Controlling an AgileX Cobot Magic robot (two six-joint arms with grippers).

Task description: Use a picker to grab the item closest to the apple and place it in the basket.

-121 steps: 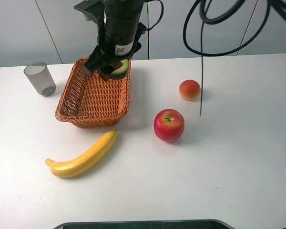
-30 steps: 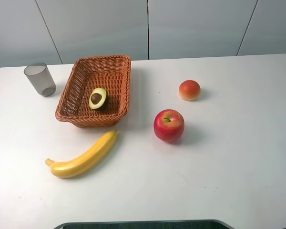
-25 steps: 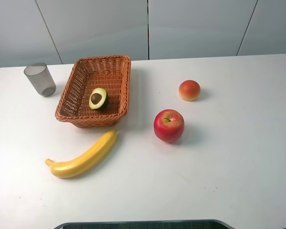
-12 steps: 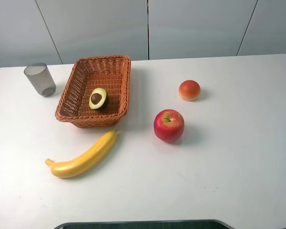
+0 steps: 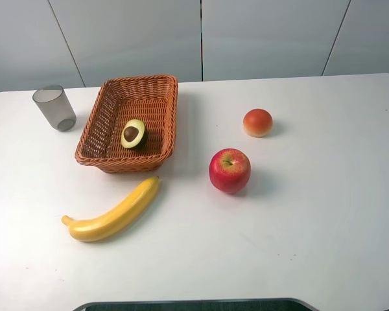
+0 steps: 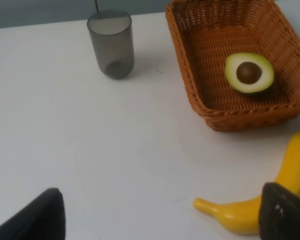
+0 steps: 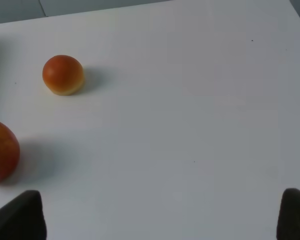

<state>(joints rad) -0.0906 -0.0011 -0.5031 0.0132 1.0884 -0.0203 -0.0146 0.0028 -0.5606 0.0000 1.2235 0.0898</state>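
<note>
A red apple (image 5: 229, 170) (image 7: 1, 150) stands mid-table. Just behind it to the right sits a small orange-red round fruit (image 5: 257, 122) (image 7: 63, 74). The wicker basket (image 5: 140, 80) (image 6: 255, 117) is at the back left, and a halved avocado (image 5: 133, 133) (image 6: 249, 73) lies inside it, pit up. No arm shows in the exterior high view. In the left wrist view my left gripper (image 6: 160, 220) is open and empty above bare table near the banana. In the right wrist view my right gripper (image 7: 155, 220) is open and empty, to the right of the apple.
A yellow banana (image 5: 113, 211) (image 6: 260, 212) lies in front of the basket. A grey translucent cup (image 5: 54, 107) (image 6: 111, 44) stands at the back left. White table (image 5: 311, 227) stretches to the right and front.
Earlier the right arm hung over the basket with the avocado in its gripper. Now the avocado lies in the basket and both arms have left the exterior view.
</note>
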